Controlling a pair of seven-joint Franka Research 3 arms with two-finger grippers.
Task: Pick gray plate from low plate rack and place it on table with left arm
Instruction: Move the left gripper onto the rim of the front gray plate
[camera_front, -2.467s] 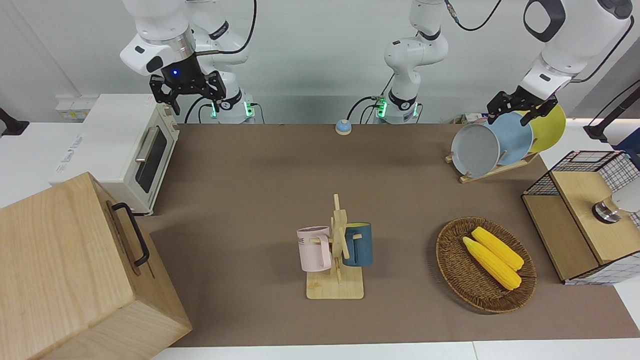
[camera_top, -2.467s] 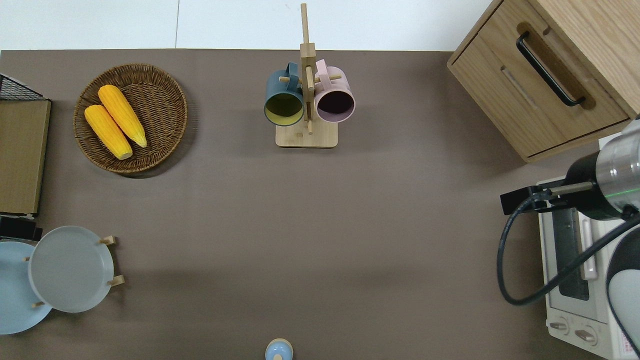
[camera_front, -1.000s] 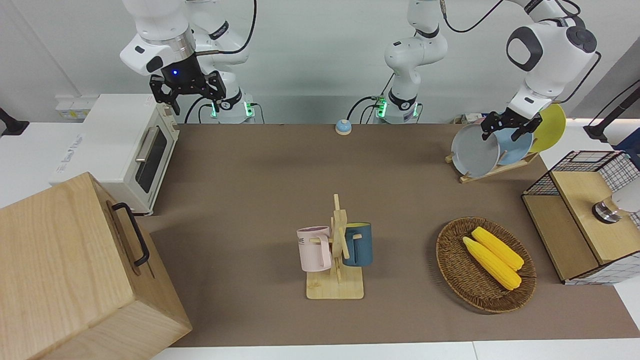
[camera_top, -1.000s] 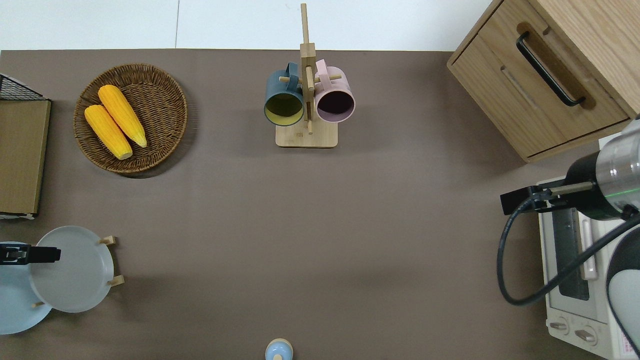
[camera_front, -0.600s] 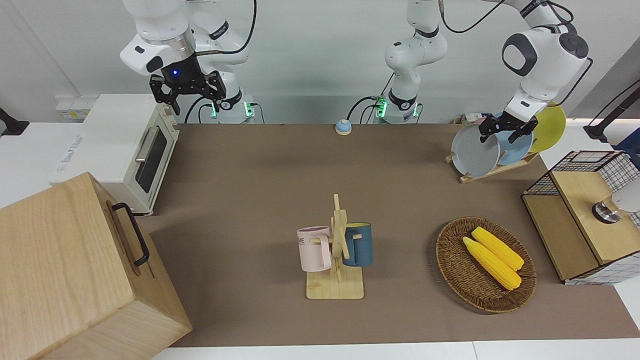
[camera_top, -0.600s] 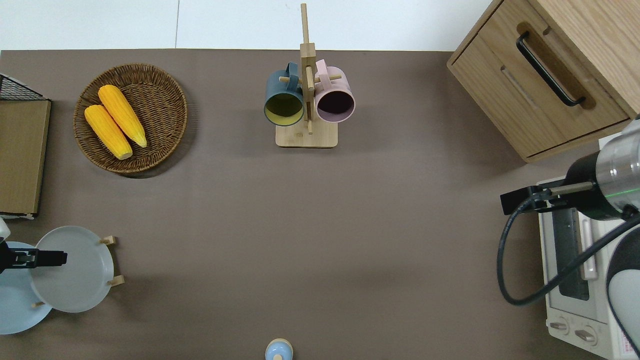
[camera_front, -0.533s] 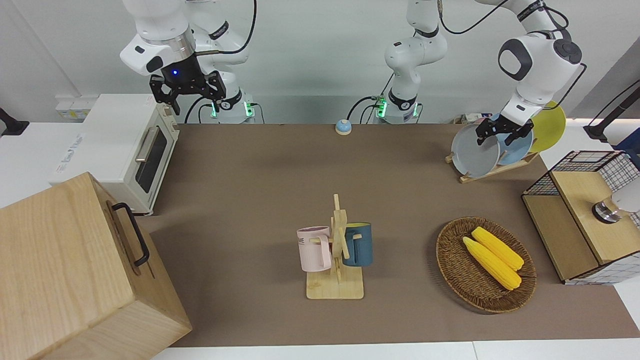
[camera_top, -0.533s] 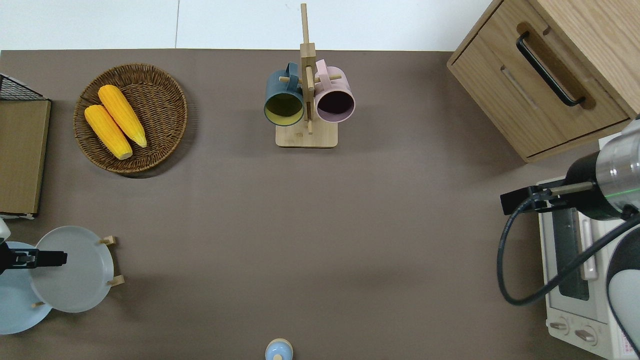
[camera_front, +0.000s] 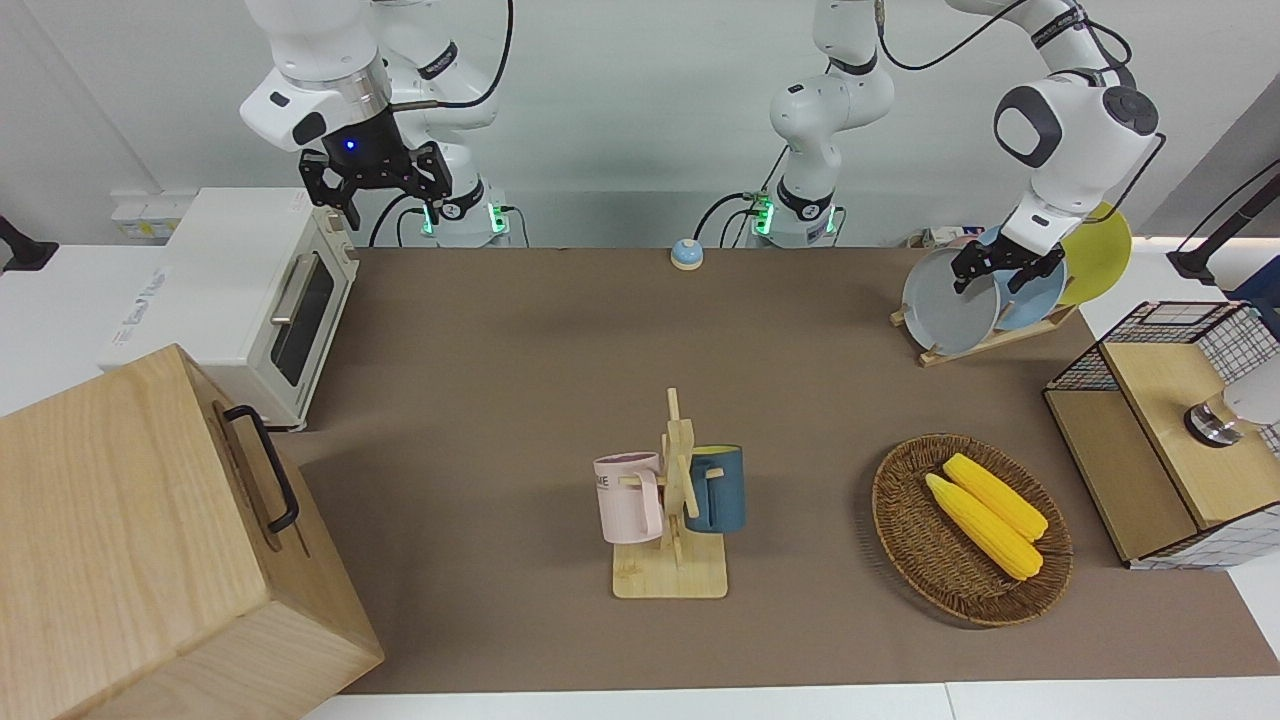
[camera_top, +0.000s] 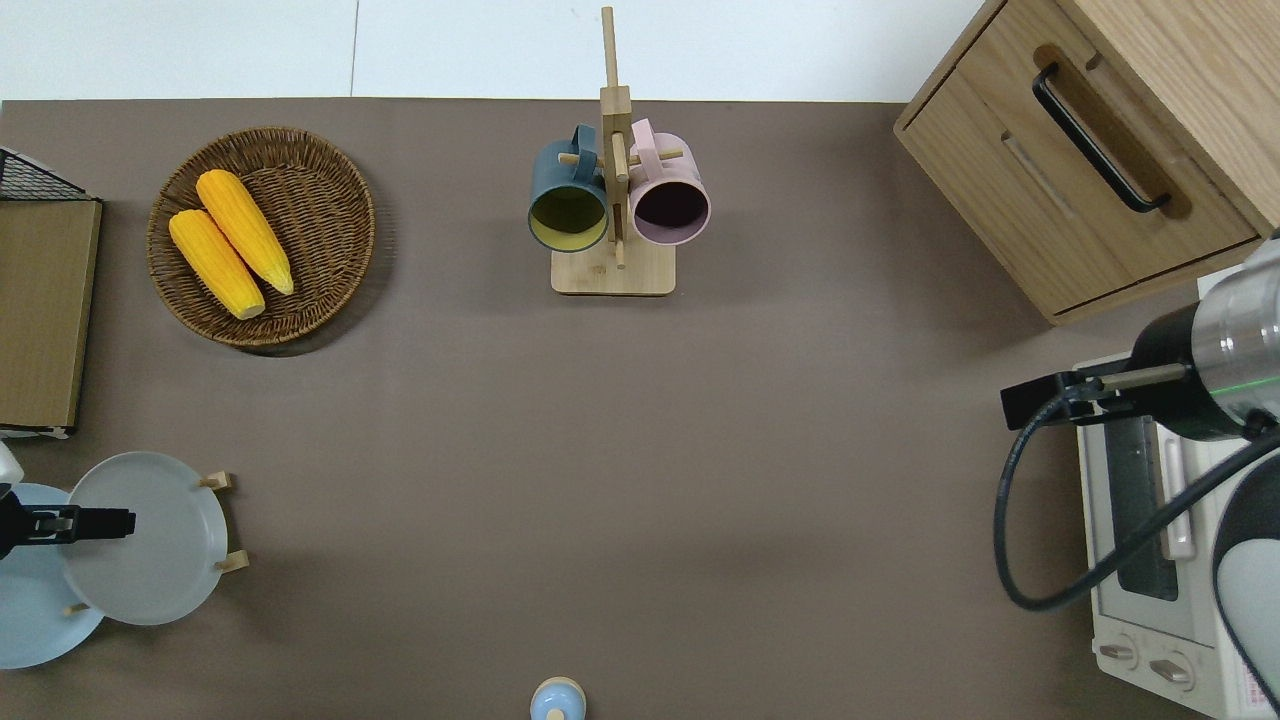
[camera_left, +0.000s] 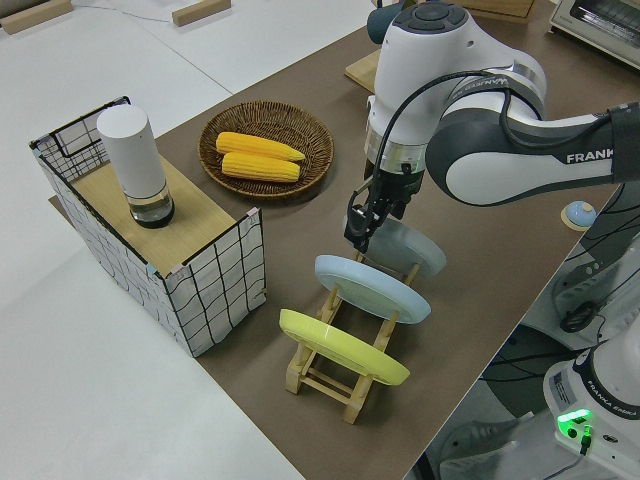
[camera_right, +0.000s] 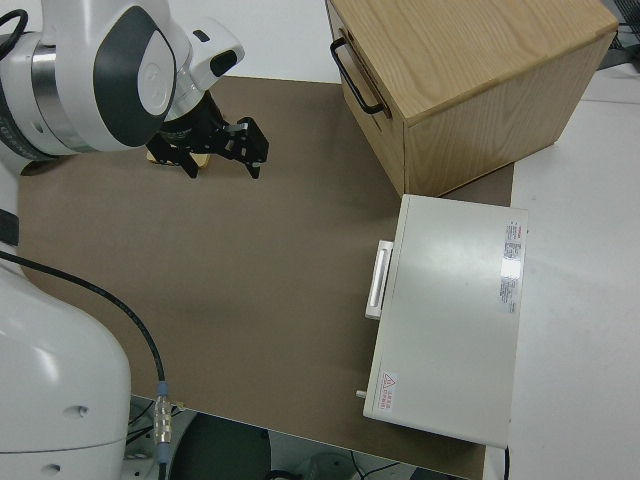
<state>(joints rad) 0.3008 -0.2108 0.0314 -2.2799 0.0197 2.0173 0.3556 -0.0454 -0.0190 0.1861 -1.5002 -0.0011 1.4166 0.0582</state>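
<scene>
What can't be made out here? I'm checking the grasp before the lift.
- No grasp to check yet: the left hand is still open at the gray plate.
- The sky-blue plate: cut off by the overhead view's edge.
- The low plate rack: its slots hidden under the plates.
- The yellow plate: partly hidden by the left arm in the front view.

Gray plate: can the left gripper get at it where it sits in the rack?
Probably yes. The left gripper is at the gray plate's top rim, fingers astride it. It leans outermost in the rack, the blue plate next to it.
</scene>
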